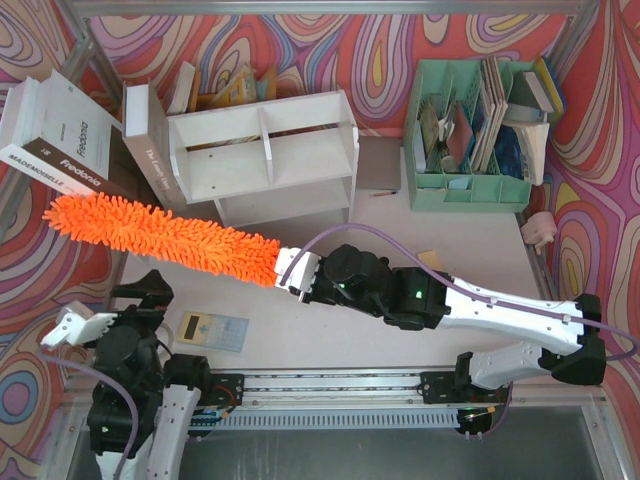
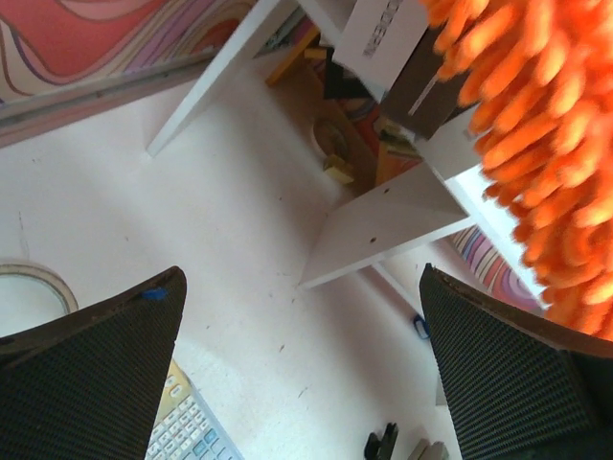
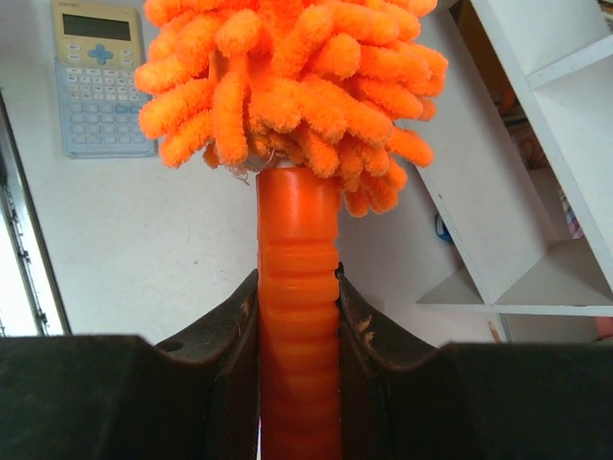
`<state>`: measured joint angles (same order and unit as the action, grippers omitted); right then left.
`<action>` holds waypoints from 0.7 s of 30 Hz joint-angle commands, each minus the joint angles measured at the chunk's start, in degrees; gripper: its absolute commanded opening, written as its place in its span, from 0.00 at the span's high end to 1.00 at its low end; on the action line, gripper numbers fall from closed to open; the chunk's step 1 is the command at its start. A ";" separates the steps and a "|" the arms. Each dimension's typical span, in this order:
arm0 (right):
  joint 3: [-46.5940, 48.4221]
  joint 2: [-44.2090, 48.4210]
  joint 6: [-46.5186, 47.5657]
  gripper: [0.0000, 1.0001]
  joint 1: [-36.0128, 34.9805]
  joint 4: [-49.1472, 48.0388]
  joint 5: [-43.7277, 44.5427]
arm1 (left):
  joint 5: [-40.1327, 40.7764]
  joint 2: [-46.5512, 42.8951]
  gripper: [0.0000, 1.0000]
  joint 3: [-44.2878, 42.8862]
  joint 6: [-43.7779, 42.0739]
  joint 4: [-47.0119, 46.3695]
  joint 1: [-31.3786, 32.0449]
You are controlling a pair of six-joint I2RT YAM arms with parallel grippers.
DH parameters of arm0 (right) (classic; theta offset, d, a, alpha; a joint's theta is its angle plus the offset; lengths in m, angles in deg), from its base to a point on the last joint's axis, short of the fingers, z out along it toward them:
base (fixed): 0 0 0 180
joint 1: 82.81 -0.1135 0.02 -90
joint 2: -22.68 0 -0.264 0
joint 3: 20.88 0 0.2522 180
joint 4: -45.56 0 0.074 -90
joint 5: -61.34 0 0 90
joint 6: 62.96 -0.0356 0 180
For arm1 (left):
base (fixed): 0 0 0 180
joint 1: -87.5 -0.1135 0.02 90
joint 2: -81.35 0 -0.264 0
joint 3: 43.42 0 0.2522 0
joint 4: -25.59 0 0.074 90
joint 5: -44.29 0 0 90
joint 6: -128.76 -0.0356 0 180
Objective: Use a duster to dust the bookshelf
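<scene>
Orange duster (image 1: 160, 238) stretches across left-centre of the top view, fluffy head slanting from centre up to the left edge, tip over the books (image 1: 60, 140) at upper left. Head passes just in front of the shelf (image 1: 265, 160), which sits upper-centre, white, two tiers with dividers; touching or not, can't tell. My right gripper (image 3: 298, 285) is clamped on the handle (image 3: 298, 220), ribbed orange plastic, one finger pressed on each side, fluff starting just past the fingertips. In top view that arm reaches in from lower right to frame centre. Right wrist view: calculator (image 3: 101, 81) upper left on the table (image 3: 144, 249), shelf panels along the right edge. My left gripper (image 2: 302, 326) sits at lower left of top view, fingers spread wide apart, gripping nothing, mostly table seen between them. Left wrist view: white shelf panels at top and centre, orange fluff blurred at the right edge, calculator corner at the bottom by my left finger. Green organiser (image 1: 470, 190) upper right of top view, well apart from the duster
</scene>
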<state>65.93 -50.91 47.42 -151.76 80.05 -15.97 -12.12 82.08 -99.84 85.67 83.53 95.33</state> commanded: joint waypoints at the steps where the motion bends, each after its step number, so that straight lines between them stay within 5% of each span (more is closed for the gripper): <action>1: 1.35 2.28 2.83 1.00 0.32 -7.14 4.19 | -4.36 -0.45 0.01 4.44 -1.42 -1.91 -0.19; 7: 3.12 0.26 7.55 1.00 0.32 -10.73 9.97 | -11.82 -0.44 0.01 11.72 -3.35 -8.62 -0.19; 21: -7.95 4.05 28.84 1.00 0.23 -32.63 8.15 | -19.52 -0.32 0.01 21.37 -5.10 -17.58 -0.19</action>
<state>57.85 -48.70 67.84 -151.74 59.57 -9.22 -27.73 82.04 -81.26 82.40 71.66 95.33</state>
